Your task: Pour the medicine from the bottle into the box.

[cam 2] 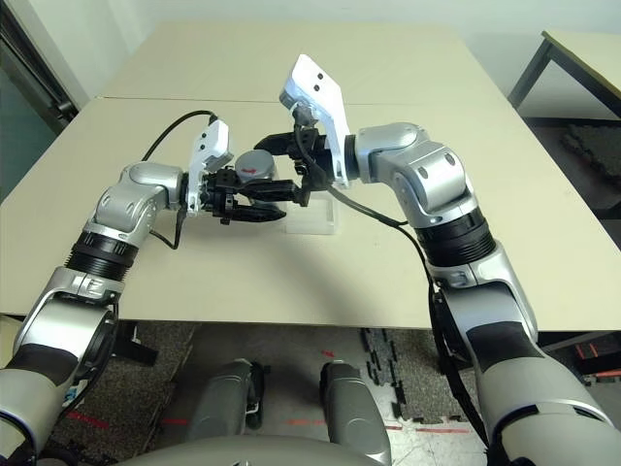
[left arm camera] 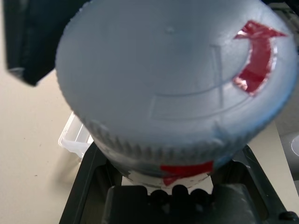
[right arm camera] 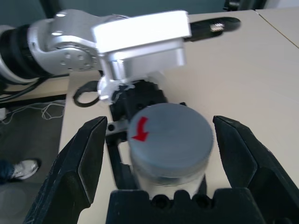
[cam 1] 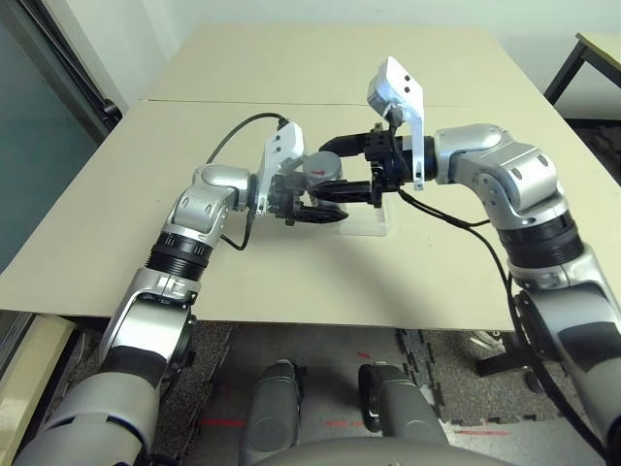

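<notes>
Take 12 o'clock as directly away from the robot across the table [cam 1: 243,282]. The bottle [right arm camera: 161,179] is clenched in the left gripper [left arm camera: 170,161], above the table and forward of the robot, with the left fingers running toward 3 o'clock. You will see the grey cap [right arm camera: 180,135] on the bottle, facing up, with a curved red arrow [left arm camera: 256,60] on its top. The right gripper [right arm camera: 162,123] is released: its fingers stand spread, one on each side of the cap and apart from it, pointing toward 9 o'clock. The clear box [cam 1: 364,222] rests on the table; in both eye views you find it toward 4 o'clock from the bottle, partly covered by the right gripper. Black cables [cam 1: 221,146] loop from the left wrist. At 2 o'clock, beyond the table edge, stands a second table [cam 1: 604,56]. On the floor near the table, note a person's shoe [right arm camera: 25,169].
</notes>
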{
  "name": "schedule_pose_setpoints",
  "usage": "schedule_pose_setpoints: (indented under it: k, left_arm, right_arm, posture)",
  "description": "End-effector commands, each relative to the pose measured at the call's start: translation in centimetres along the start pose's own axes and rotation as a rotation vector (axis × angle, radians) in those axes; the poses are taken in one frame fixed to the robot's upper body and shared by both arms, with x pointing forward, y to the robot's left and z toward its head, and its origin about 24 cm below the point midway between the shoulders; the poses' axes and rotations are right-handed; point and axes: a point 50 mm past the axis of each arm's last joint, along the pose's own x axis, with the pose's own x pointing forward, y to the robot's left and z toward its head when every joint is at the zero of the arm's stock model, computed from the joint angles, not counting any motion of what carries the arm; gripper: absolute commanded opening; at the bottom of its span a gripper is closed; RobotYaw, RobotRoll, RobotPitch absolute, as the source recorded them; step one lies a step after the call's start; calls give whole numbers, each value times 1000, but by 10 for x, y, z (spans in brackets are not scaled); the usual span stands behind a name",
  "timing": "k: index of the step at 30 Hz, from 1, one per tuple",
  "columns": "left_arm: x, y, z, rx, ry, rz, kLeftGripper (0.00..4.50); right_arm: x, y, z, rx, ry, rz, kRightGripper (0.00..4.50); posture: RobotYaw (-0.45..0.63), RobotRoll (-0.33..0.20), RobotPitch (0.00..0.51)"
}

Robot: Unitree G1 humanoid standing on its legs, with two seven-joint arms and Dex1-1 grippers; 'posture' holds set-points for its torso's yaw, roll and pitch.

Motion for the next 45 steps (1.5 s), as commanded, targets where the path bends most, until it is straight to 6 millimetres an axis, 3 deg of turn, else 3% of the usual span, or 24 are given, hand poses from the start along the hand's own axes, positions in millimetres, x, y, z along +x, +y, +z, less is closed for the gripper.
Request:
schedule_pose_setpoints:
  k: [1,10,22,39,45]
  left_arm:
    - [4,-1,2,12,8,-13,2671]
    - [6,-3,2,7,-8,-13,2671]
    - [-4,-2,-5,-27,-13,33,2669]
    - [-13,-1,-9,-40,-5,57,2668]
    - [-14,2,-8,-42,-7,71,2668]
  right_arm:
    - [4,-2,3,-21,5,-18,4500]
    - [1,-13,0,-6,9,-94,4500]
    - [-24,-17,-4,24,8,-151,4500]
    - [-45,-17,-5,49,10,-185,4500]
    - [-46,-8,-5,56,28,-131,4500]
  posture:
    - [71,0,86]
    - [71,0,89]
    - [63,0,96]
    - [52,0,93]
    - [50,0,92]
